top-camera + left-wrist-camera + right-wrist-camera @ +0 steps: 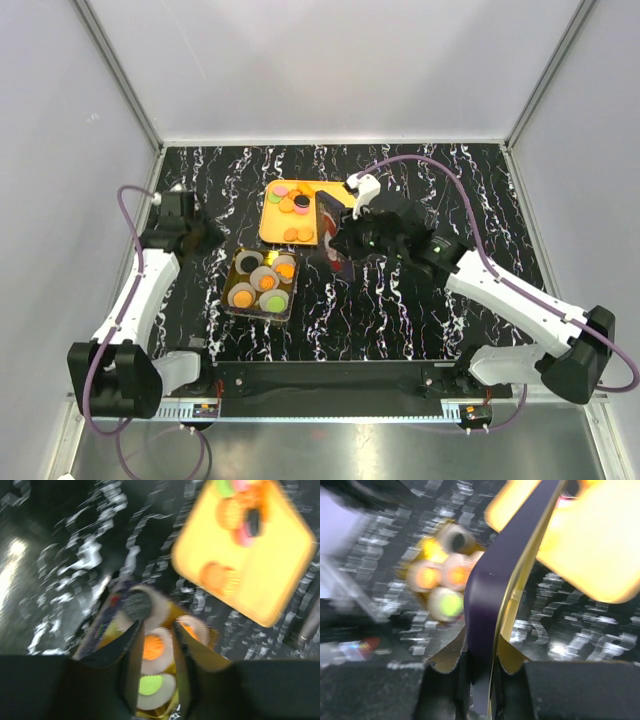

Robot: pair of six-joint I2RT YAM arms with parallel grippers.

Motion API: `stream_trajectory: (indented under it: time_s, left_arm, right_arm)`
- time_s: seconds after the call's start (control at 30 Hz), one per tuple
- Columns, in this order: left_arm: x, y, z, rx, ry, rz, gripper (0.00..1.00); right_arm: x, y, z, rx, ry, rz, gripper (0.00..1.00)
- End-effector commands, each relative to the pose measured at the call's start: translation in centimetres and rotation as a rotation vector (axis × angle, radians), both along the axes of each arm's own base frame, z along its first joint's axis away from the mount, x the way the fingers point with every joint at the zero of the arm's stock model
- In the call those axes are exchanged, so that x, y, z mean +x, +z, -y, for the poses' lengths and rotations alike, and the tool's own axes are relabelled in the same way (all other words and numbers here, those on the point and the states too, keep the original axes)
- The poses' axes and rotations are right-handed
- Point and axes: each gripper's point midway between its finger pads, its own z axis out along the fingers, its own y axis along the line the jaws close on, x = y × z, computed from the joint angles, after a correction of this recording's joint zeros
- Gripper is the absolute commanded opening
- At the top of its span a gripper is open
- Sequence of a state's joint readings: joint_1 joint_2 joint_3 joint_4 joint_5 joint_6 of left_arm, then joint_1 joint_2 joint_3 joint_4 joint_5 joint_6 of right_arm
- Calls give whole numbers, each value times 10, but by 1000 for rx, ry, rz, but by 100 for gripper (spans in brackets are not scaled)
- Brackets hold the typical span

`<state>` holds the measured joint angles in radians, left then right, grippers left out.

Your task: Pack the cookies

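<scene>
Several loose cookies (291, 205), orange, pink, green and black, lie on the orange tray (273, 228); they also show in the left wrist view (234, 515). A gold-lined box (234, 267) holds white paper cups with more cookies (243, 298), orange, green and black; these show too in the left wrist view (153, 647). My right gripper (343, 246) is shut on the box's dark purple lid (510, 575) and holds it on edge to the right of the box, by the tray's right part. My left gripper (155, 660) is open and empty, to the left of the box and pointing at it.
The black marbled table (420, 300) is bounded by white walls at the back and both sides. The tray (280, 580) sits just behind the box, with the upright lid (329, 230) at its right edge.
</scene>
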<state>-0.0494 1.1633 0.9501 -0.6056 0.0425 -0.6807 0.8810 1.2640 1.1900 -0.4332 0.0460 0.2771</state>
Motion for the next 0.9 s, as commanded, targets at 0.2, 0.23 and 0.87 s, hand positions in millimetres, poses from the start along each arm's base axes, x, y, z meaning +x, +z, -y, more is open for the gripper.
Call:
stream_trajectory:
  time_s: [0.2,0.23,0.87]
  left_arm:
    - [-20,-58,-37,-15,191,-57,21]
    - [-19,-61,-38,-16,197,-57,20]
    - [-32,-111,9,-227,146,-99,10]
  right_arm:
    - [-23,51,-36,508,285,-192,0]
    - [-28,47,-37,536,305,-239,0]
    - [-13,10,-46,733,364,-372,0]
